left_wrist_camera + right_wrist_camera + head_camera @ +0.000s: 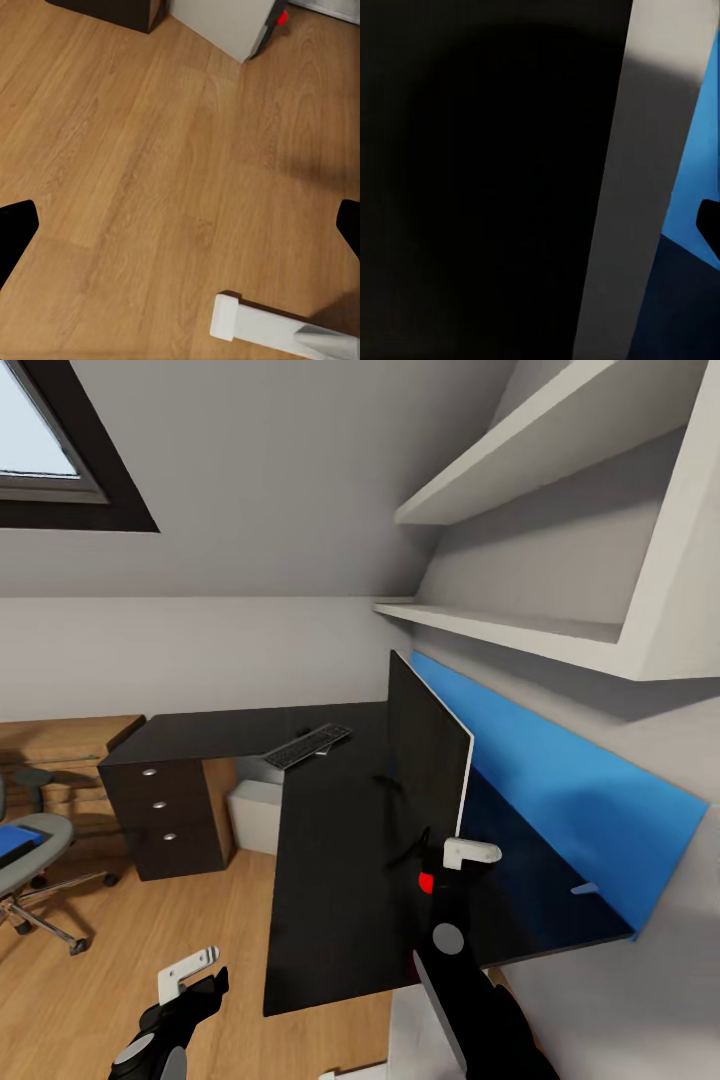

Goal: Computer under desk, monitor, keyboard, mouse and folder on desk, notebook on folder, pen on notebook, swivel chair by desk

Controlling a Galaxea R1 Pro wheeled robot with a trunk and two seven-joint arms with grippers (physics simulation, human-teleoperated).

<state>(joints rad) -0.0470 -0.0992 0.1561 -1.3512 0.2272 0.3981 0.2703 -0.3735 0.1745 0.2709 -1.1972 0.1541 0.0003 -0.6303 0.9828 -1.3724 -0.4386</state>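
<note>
The monitor (428,755) stands edge-on on the black desk (330,880), its black screen (487,180) and grey edge (645,195) close up in the right wrist view. My right gripper (446,862) is open at the monitor's near lower corner, with one fingertip (709,234) showing beside the edge. The keyboard (307,745) lies further back on the desk. Under the desk sits the light grey computer (255,812). At far left, the swivel chair (30,860) carries the blue folder (16,843). My left gripper (200,978) hangs open and empty over the floor (150,165).
A black drawer unit (165,815) with silver knobs stands under the desk's far end. Behind the desk a blue panel (560,790) lines the wall, with white shelves (520,630) overhead. A low wooden unit (60,745) sits behind the chair.
</note>
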